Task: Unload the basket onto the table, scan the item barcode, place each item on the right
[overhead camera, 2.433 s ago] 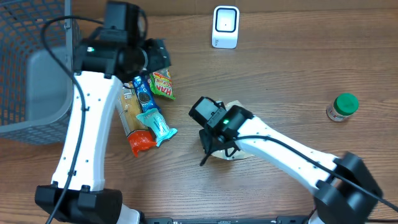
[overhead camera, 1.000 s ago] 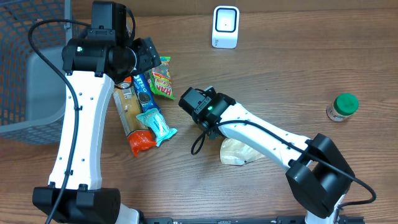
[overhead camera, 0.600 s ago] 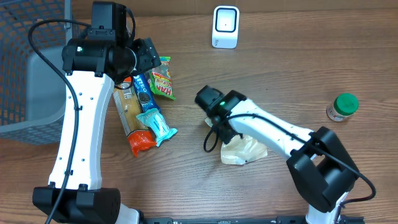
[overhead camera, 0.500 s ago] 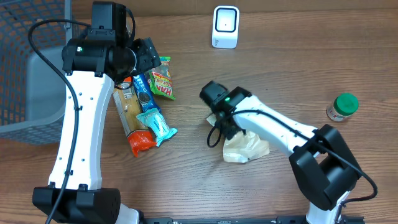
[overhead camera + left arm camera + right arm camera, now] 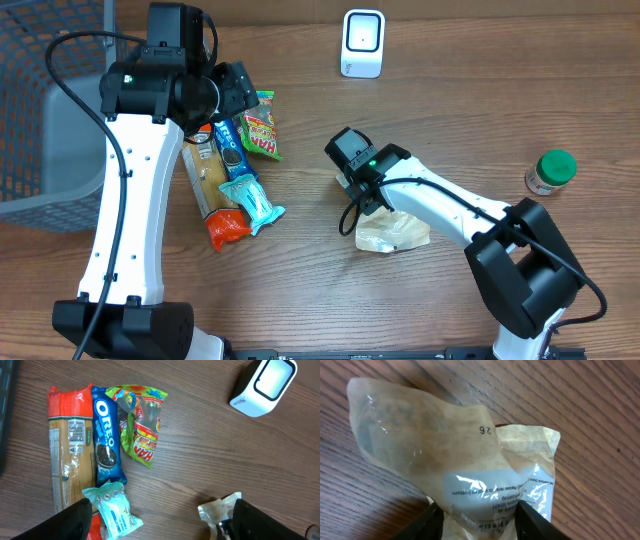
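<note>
Presently, the grey wire basket stands at the table's far left corner; a grey shape shows inside it, but what it is cannot be made out. A small jar with a green lid stands closed at the right edge, well apart from everything else. The pouch, pale and translucent with printed text on one face, lies flat on the table near the centre, well short of the white scanner at the far edge. The right arm reaches from the near right side toward the centre, wrist angled down over the pouch. The right gripper is partly open, with the middle of the pouch between its fingers; whether they clamp it cannot be determined. The left arm rises from the near left side, and the left gripper hangs above the snack packets, fingers spread wide and holding nothing.
</note>
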Robot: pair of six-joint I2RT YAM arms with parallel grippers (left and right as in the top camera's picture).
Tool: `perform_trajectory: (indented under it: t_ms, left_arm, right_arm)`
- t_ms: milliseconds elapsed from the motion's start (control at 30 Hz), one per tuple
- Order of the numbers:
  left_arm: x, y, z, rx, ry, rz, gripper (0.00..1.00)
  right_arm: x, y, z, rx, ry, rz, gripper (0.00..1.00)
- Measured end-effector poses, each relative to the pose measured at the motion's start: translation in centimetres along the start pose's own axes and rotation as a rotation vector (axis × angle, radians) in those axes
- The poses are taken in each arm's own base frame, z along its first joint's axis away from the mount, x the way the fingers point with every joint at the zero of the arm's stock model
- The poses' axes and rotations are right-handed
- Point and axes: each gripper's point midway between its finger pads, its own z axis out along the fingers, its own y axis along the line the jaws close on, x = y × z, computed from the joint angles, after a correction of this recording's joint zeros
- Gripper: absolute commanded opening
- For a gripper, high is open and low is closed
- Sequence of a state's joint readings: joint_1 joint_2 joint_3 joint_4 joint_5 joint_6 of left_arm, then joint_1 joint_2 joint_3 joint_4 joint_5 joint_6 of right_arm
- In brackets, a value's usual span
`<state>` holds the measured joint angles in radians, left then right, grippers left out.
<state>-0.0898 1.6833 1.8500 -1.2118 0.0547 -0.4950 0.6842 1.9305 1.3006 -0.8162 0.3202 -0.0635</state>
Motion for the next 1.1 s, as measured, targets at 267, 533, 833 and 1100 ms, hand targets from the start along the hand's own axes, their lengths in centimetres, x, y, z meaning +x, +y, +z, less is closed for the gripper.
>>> perform_trajectory:
  t_ms: [267,533,833,1100]
  left_arm:
    - [0.0,0.0,0.0,0.000,0.000,0.000,0.81]
    - [0.0,0.0,0.0,0.000,0.000,0.000,0.82]
    - [0.1,0.0,0.0,-0.002,0.002,0.001,0.82]
    - [0.2,0.6,0.0,-0.031,0.005,0.003,0.82]
  right_arm:
    - [0.2,-0.2,-0.1,0.010,-0.002,0.002,0.04]
    - [1.2,0.4,-1.0,-0.043,0.066,0.057,0.04]
    - [-2.2,3.5,-6.5,-0.389,0.034,0.133,0.04]
    - [-2.9,3.2,-10.2,-0.852,-0.008,0.192,0.04]
